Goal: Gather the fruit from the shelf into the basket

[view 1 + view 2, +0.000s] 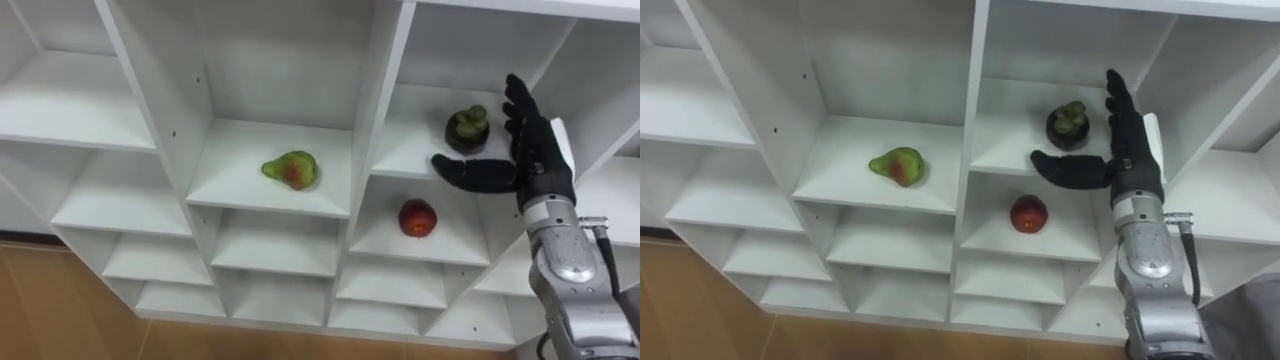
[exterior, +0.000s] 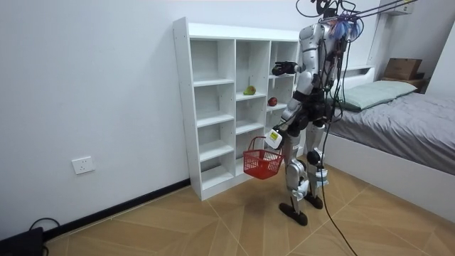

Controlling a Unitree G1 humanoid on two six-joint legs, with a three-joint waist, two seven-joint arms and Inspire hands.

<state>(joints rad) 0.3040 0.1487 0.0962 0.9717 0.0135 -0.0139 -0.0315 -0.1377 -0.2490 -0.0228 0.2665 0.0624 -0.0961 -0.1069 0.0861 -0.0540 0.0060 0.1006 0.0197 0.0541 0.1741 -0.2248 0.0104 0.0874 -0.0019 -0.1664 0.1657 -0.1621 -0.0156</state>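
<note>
Found the robot standing upright on the wooden floor [image 2: 213, 220] before the white closet [image 1: 240, 150], at the closet's end nearer the bed [image 2: 412, 121]; noted that bed at 3 o'clock of the robot in the room view.

Observed the right hand [image 1: 540, 150] raised to the level of an upper compartment; recorded its fingers straight and apart, pointing to 12 o'clock, with the thumb stretched out toward 9 o'clock; confirmed nothing clamped in it.

Located a dark round fruit with a green top [image 1: 467, 130] upright on the shelf of that compartment, at 10 o'clock of the palm, above the thumb and just beside the fingers; cannot tell whether touched.

Located a red apple [image 1: 417, 217] in the compartment directly below, at 7 o'clock of the dark fruit, well clear of the hand.

Located a green pear with a red blush [image 1: 291, 169] lying on its side in the next column, at 10 o'clock of the apple, alone on its shelf.

Observed the left hand [image 2: 274, 137] lowered at hip height in the room view, closed on the handle of a red basket [image 2: 261, 162] hanging beneath it at 7 o'clock; cannot tell the basket's contents.
</note>
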